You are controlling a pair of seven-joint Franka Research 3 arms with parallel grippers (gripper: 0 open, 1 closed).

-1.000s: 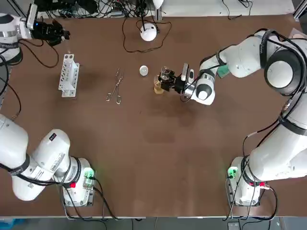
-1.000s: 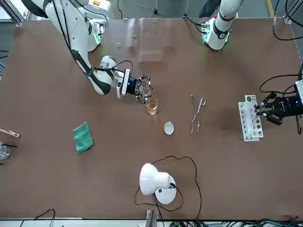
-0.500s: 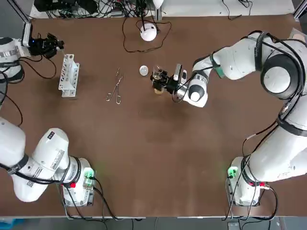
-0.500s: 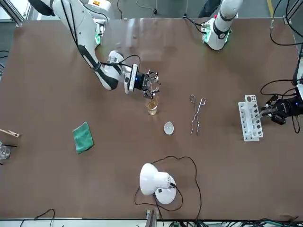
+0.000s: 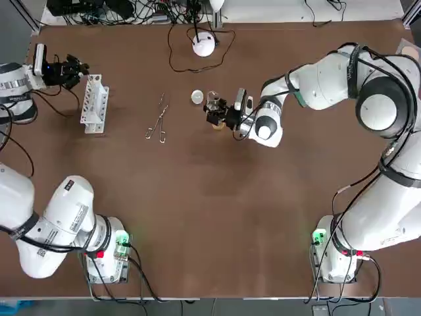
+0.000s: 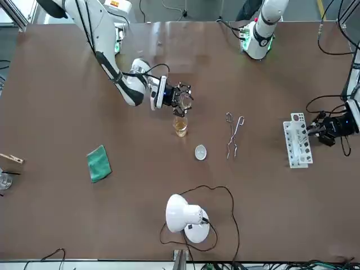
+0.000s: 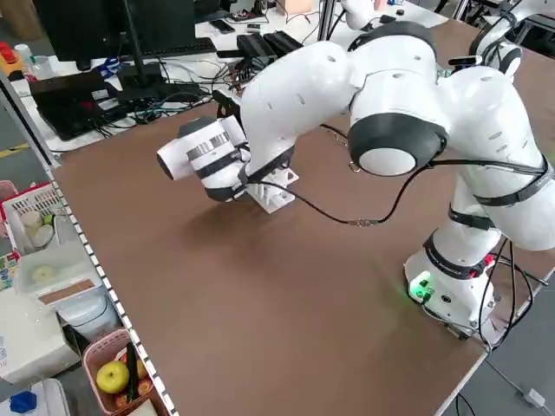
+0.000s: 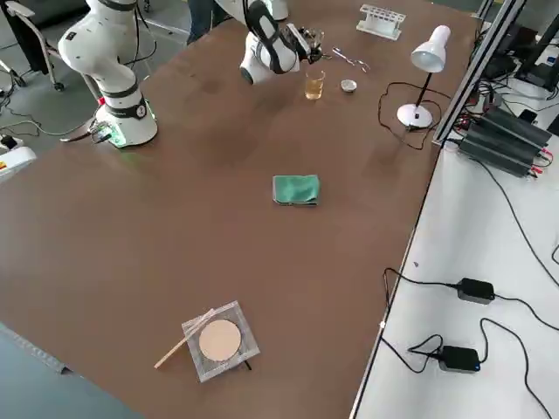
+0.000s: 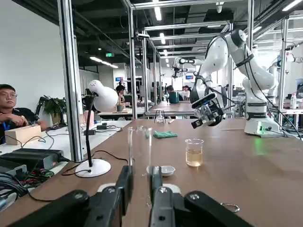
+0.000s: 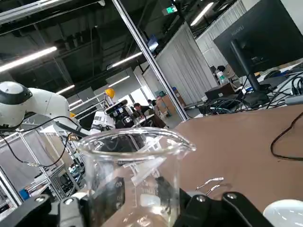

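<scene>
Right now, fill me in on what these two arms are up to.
The right gripper is shut on a clear glass beaker, tilted and raised off the table, close to a second beaker of amber liquid standing near the table's middle. The left gripper, at the far left of the table, is shut on a glass test tube next to the white tube rack. Tongs and a small white dish lie between the two arms, with neither gripper on them.

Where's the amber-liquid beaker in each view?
Top: amber beaker centre, beside right gripper.
Front: amber beaker centre, below that gripper.
Left side: hidden by arm.
Right side: amber beaker top centre.
Left wrist: amber beaker right of centre.
Right wrist: absent.
Shared landmark: white desk lamp.
</scene>
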